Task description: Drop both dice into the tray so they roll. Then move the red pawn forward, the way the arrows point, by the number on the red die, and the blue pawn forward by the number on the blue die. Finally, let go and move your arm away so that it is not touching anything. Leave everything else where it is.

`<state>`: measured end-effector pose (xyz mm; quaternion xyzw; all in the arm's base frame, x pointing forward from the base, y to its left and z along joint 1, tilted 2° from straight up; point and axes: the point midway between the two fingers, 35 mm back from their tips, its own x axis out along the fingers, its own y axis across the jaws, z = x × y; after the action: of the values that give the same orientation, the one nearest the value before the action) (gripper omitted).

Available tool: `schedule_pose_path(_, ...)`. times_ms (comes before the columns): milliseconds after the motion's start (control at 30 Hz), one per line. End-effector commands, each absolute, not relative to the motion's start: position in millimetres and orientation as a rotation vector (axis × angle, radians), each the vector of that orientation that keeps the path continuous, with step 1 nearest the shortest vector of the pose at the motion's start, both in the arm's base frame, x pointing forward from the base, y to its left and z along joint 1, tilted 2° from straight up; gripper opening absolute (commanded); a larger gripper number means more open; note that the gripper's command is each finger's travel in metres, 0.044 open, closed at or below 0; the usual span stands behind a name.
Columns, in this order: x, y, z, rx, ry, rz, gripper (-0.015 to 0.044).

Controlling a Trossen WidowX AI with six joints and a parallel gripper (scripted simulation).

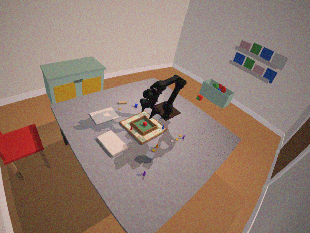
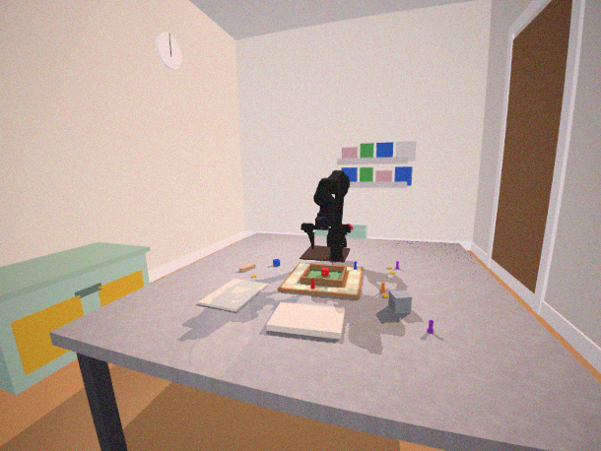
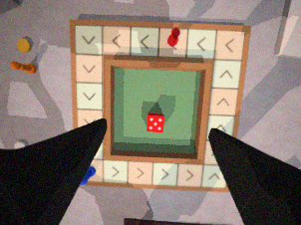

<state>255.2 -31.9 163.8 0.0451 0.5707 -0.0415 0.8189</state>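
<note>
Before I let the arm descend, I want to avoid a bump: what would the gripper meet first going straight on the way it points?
Probably the red die or the floor of the tray, between the open fingers; height is hard to judge.

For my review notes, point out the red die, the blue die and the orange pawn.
Red die point(image 1: 145, 123) point(image 2: 325, 272) point(image 3: 155, 123): top, exterior, wrist; visible middle.
Blue die point(image 1: 136, 105) point(image 2: 276, 263): top, exterior; visible middle.
Orange pawn point(image 1: 157, 145) point(image 2: 382, 288) point(image 3: 23, 67): top, exterior, wrist; body.
</note>
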Motion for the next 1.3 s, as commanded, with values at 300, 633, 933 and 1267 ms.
schedule_pose_path(300,261.9,-51.3,149.6,0.054,1.442,-0.047,0.0361)
schedule_pose_path(633,226.0,-171.1,130.5,-0.245,1.481,0.192,0.0275)
schedule_pose_path(933,180.2,-230.0,118.6,-0.398,1.484,0.347,0.0275)
schedule_pose_path(1267,126.5,-270.7,107.4,-0.529,1.467,0.491,0.0275)
